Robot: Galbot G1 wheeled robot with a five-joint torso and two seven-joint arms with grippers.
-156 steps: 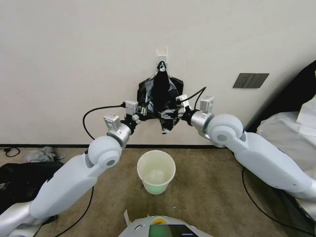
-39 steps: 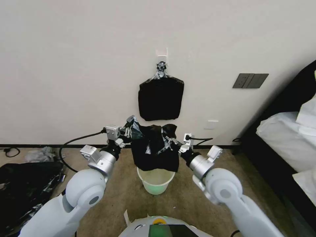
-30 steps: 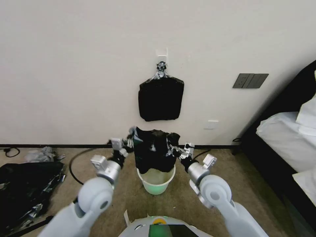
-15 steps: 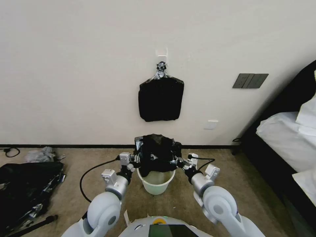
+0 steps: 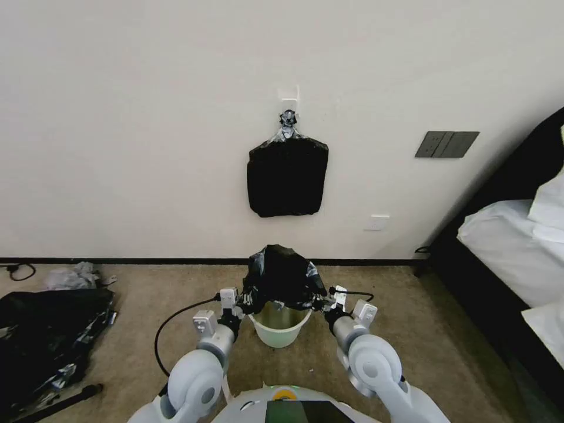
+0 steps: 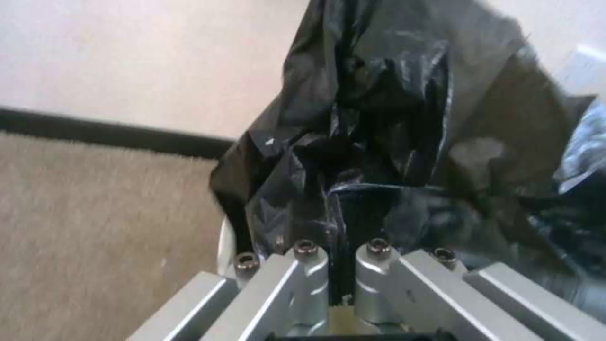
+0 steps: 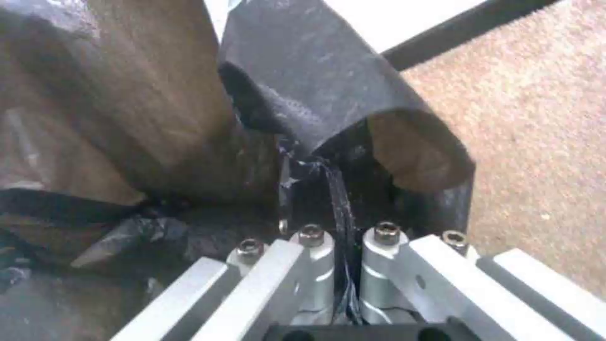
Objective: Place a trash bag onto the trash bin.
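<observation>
We note thin glossy black plastic trash bag (image 5: 283, 276) domed over small round cream-white plastic trash bin (image 5: 280, 329) on carpet by wall. Left gripper (image 5: 242, 304) at bin's left rim, right gripper (image 5: 322, 304) at right rim; both fingers pinched tight on bag film.

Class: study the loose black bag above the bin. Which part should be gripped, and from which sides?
Probably the trash bag by its open edge at opposite sides. The left gripper and right gripper pinch there, spreading the mouth over the trash bin.
</observation>
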